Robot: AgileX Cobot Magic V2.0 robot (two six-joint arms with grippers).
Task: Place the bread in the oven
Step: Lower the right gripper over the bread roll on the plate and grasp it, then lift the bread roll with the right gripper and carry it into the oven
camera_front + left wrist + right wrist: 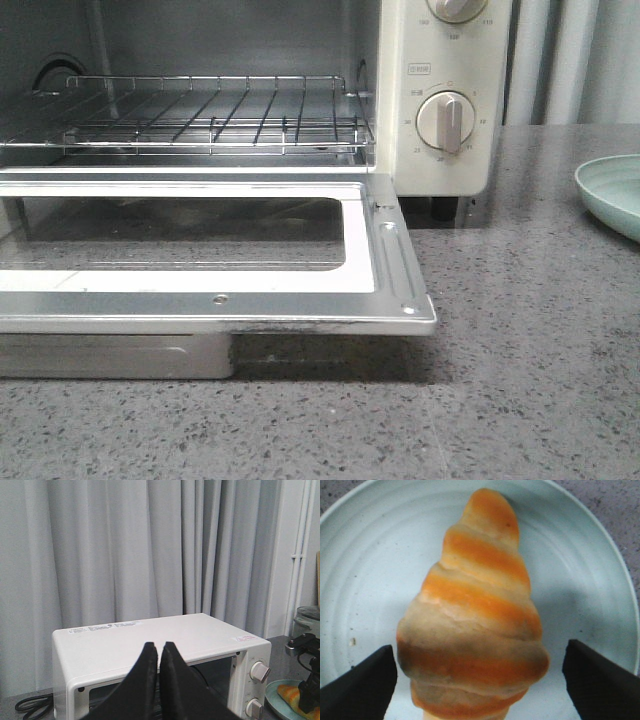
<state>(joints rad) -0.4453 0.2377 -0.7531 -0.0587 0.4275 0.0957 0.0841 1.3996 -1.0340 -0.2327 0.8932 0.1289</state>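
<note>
You are early in the task: the oven (440, 90) stands ready, its door (200, 300) dropped flat and its rack (200, 120) bare, but the bread (475, 615) has not left its plate (365, 555). The plate sits on the counter (520, 380) to the right of the oven, well apart from the open door.

Your right gripper (480, 680) hangs over the bread with its fingers (360, 685) spread wide, one on each side of the wide end and neither touching it, so nothing is grasped yet. Your left gripper (159, 680) is pinched together on nothing, raised in front of the oven.

What remains, as I judge it: close the right fingers on the bread, lift it, carry it left over the door, lay it on the rack and let go. The glossy crust may slip, so squeeze it across the thick part.
</note>
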